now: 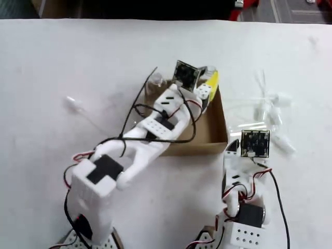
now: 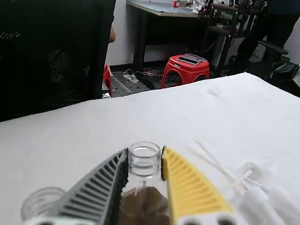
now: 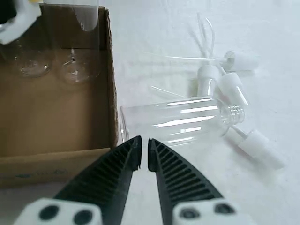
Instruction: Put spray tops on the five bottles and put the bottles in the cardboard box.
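1. No word, number or sign can be read in any of the views.
2. The brown cardboard box [image 3: 61, 161] carries a small bluish print [image 3: 40, 175] on its outer wall, at the lower left of the right wrist view. It is too small and blurred to make out.
3. In the high view, one dark square circuit board [image 1: 185, 75] above the centre and a second dark square circuit board [image 1: 255, 142] at the lower right show tiny pale marks, none of them legible.
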Controlling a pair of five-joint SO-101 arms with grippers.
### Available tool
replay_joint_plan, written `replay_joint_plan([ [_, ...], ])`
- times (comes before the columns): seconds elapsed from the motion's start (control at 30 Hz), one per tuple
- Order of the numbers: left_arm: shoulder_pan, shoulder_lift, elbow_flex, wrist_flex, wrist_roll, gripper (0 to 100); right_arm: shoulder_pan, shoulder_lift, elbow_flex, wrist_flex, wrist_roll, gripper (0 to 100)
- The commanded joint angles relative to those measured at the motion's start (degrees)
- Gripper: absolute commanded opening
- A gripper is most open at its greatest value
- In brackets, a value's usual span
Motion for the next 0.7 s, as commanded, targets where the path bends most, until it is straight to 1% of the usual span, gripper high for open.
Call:
replay_joint_plan([
  [0.0, -0.48, 0.4, -4.22, -1.93, -1.05, 2, -0.48, -0.22, 0.53, 0.13, 0.62, 1.5],
  [0.6, -0.31, 0.04, -3.96, -1.85, -1.58, 3, -0.57, -0.22, 0.53, 0.13, 0.62, 1.5],
  [0.67, -0.31, 0.04, -3.87, -1.85, -1.58, 5, -0.57, -0.22, 0.53, 0.13, 0.62, 1.5],
])
